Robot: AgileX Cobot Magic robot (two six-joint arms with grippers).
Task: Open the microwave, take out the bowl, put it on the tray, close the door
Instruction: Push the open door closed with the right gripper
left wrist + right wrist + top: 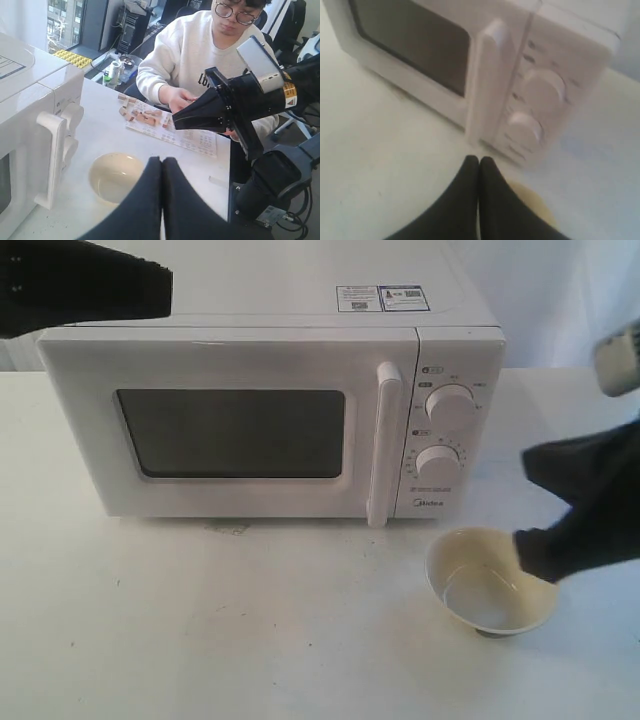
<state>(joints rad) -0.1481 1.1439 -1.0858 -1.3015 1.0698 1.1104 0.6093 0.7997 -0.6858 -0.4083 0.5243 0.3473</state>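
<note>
The microwave (270,420) stands on the white worktop (200,640) with the door (230,425) shut flush and its long handle (385,445) upright just left of the two knobs (450,407); nothing behind the dark window can be made out. The bowl (490,585) sits upright on the worktop in front of the knob panel, near the microwave but apart from it.

The right end effector (479,161) has its fingers pressed together with nothing between them; in the exterior view its black tip overlaps the bowl's right rim — whether it touches the rim cannot be told. Its own wrist view gives only a blurred yellowish patch of the bowl beside the fingers.

The left end effector (161,162) is likewise closed on nothing; in the exterior view it shows as a black shape over the microwave's top left corner, cut off by the frame edge.

The left wrist view looks past the bowl to a seated person (200,55) in a white sweatshirt, head cropped at the top; a printed sheet (175,132) and small wooden blocks (131,112) lie at the worktop's far edge — the print is too small to read.
</note>
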